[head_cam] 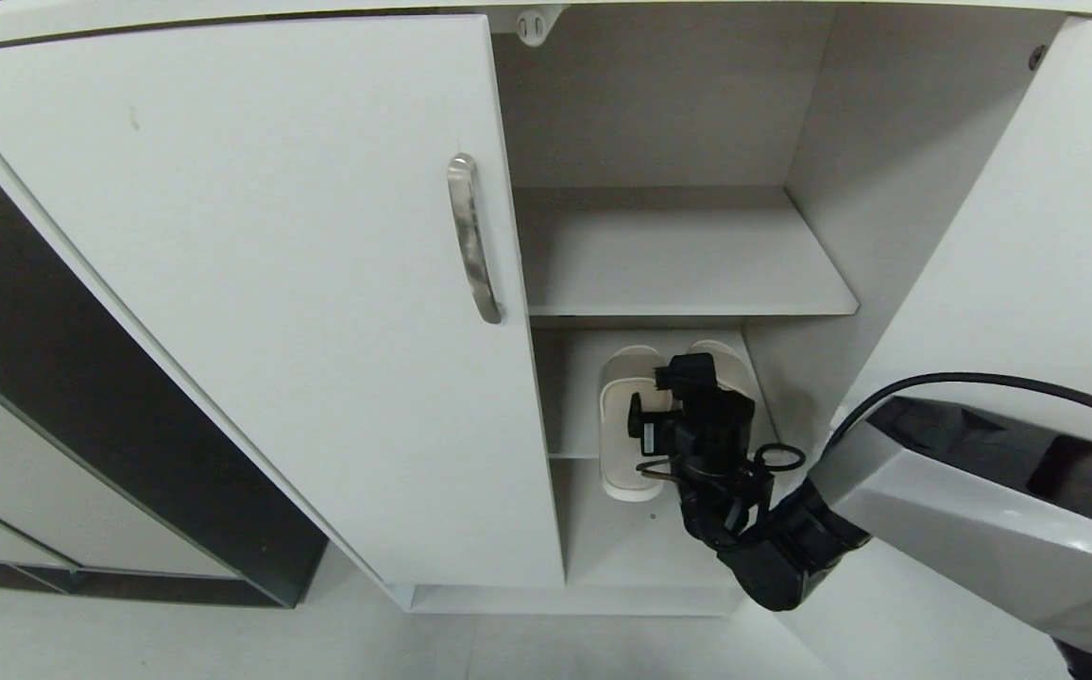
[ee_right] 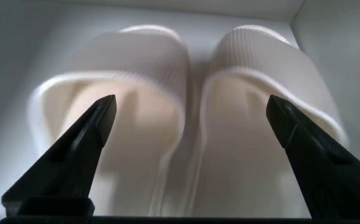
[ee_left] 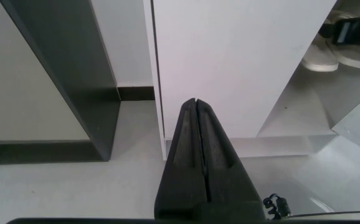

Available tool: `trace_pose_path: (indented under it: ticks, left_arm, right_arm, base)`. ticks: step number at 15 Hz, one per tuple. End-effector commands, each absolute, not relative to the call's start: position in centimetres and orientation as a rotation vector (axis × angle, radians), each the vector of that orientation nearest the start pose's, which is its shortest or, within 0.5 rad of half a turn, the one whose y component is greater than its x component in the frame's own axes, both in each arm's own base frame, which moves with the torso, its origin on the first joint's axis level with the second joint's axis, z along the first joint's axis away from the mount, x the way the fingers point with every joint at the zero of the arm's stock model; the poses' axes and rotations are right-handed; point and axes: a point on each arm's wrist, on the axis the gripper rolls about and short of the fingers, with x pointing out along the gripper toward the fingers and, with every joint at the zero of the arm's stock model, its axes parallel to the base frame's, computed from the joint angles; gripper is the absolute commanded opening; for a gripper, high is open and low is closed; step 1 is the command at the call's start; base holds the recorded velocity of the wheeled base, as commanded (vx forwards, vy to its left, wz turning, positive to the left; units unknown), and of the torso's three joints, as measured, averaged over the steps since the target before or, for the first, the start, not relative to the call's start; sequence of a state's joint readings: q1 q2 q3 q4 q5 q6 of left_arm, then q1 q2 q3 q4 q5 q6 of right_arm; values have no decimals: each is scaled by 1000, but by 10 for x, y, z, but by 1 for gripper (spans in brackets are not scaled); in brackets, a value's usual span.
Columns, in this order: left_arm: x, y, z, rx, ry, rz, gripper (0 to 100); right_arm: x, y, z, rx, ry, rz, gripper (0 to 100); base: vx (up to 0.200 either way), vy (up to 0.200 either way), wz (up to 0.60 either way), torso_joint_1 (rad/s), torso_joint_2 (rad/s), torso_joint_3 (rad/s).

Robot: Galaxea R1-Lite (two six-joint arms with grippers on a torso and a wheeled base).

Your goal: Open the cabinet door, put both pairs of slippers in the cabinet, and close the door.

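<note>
Right hand [ee_right: 190, 102] spread wide over white slippers [ee_right: 161, 62] inside cabinet [head_cam: 659, 113].

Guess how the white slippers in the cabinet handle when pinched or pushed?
The slippers look like thick moulded foam with ribbed straps: probably light and squashy under a pinch. Flat soles rest on the shelf, so a push likely slides them, no rolling or tipping. Matte ribbing should give decent grip.

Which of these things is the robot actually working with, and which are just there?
In the job:
cabinet
open door
white slippers, already inside
right hand, open over them

Just there:
closed door and its handle
dark panel beside the cabinet
left hand, shut, held outside
</note>
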State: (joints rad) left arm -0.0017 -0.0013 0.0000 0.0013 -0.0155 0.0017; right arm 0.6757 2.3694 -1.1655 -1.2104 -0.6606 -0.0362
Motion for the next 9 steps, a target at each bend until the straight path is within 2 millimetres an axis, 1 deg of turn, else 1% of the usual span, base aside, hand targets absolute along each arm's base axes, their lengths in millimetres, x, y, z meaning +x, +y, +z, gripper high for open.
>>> trace_pose_path:
  ticks: [1,3,4,5,6,9]
  left_arm:
    - [-23,0,75,3,2,-17,0]
    - [-23,0,75,2,2,-17,0]
    - [-23,0,75,2,2,-18,0]
    - [-23,0,75,2,2,-18,0]
    - [-23,0,75,2,2,-18,0]
    - [-23,0,75,2,2,-18,0]
  right_arm:
    - [308,260,97,-23,-20,73,100]
    - [281,248,91,-22,-16,98,100]
    - [271,246,84,-26,-11,112,100]
    - [267,246,81,-37,-6,120,100]
    - [258,248,75,-62,0,143,100]
    - [258,249,71,-68,4,146,100]
  base:
    - [0,0,0,0,0,0]
    - [0,0,0,0,0,0]
    - [0,0,0,0,0,0]
    - [0,0,0,0,0,0]
    - [-200,0,0,2,-7,2]
    - [-200,0,0,7,2,1]
